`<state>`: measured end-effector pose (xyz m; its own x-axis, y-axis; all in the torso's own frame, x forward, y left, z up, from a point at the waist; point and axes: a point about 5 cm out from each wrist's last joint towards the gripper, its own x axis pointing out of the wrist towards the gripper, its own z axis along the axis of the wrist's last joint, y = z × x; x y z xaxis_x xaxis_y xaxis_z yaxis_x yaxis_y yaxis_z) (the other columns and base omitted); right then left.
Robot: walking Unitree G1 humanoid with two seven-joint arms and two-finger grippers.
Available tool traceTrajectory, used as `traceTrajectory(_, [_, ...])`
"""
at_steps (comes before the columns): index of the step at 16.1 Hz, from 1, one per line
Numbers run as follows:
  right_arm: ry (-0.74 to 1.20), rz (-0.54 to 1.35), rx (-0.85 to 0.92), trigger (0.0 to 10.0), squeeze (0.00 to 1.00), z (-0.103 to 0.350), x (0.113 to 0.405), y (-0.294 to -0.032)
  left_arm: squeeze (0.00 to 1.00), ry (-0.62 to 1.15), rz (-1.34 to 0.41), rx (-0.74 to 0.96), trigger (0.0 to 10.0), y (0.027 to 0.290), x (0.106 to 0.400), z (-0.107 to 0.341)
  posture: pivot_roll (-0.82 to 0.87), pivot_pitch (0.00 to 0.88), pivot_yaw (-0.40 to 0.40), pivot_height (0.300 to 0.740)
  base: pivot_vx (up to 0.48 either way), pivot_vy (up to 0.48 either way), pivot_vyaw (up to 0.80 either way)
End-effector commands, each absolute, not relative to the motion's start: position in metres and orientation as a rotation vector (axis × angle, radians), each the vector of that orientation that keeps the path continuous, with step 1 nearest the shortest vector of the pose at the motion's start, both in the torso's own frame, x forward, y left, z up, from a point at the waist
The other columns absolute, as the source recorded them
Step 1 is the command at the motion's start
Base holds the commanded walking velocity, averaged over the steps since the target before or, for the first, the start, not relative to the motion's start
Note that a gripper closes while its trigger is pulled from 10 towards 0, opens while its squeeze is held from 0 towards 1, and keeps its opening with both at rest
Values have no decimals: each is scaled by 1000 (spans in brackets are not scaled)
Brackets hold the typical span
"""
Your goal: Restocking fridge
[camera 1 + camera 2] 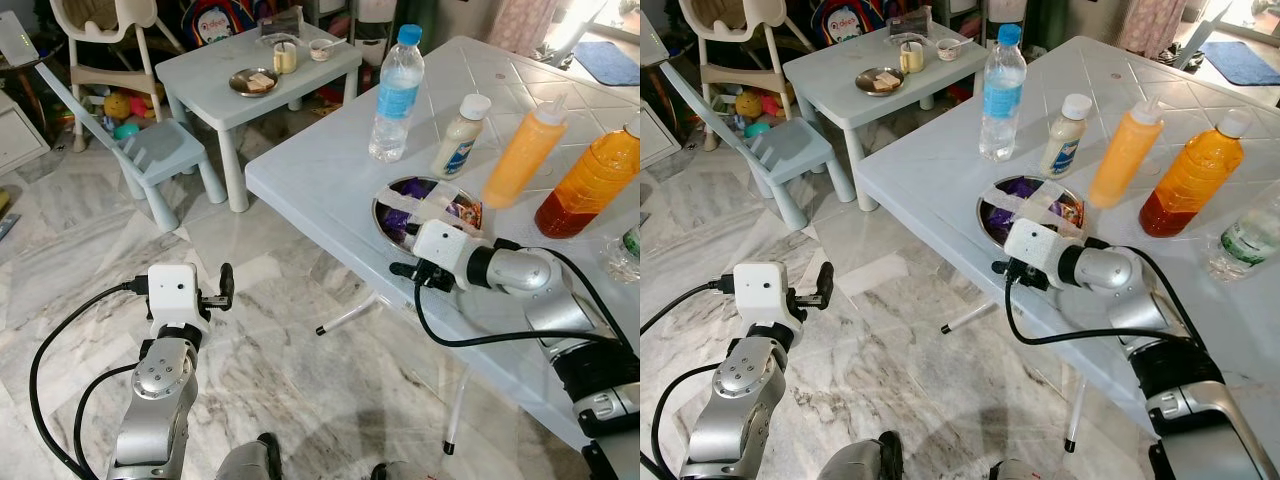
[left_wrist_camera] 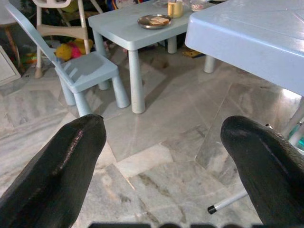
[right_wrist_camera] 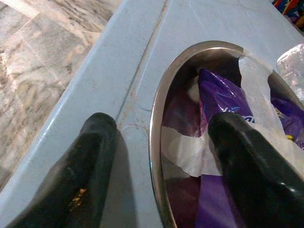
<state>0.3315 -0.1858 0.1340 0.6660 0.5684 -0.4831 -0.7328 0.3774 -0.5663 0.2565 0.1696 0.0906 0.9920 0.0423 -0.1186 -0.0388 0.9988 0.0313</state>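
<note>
The right gripper (image 3: 156,156) is at the near rim of the round steel bowl (image 1: 384,205), which sits on the pale blue plastic bench (image 1: 320,185) and holds purple snack packets (image 3: 216,102) under strips of white tape. Its jaws are apart and straddle the rim, one outside and one inside, probably so that it can pinch the bowl by the edge. The left gripper (image 2: 164,156) hangs idle over the marble floor (image 1: 270,360), jaws also apart.
</note>
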Motion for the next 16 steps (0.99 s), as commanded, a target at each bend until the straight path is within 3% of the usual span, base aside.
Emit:
traceTrajectory(1, [386,860,-853,10000,1000,103,321,-196,0,136,49,32,10000,173,256,88,-28,135,59,740,0,0,0])
traceTrajectory(4, [383,862,-854,10000,1000,103,322,-196,0,136,49,32,10000,173,256,88,-28,135,59,740,0,0,0])
traceTrajectory(5, [420,882,-847,0,0,85,320,-190,0,153,37,41,10000,169,256,85,-22,116,64,740,0,0,0])
traceTrajectory(16, [335,860,-844,0,0,78,319,-178,0,155,26,29,10000,162,257,82,-35,95,63,740,0,0,0])
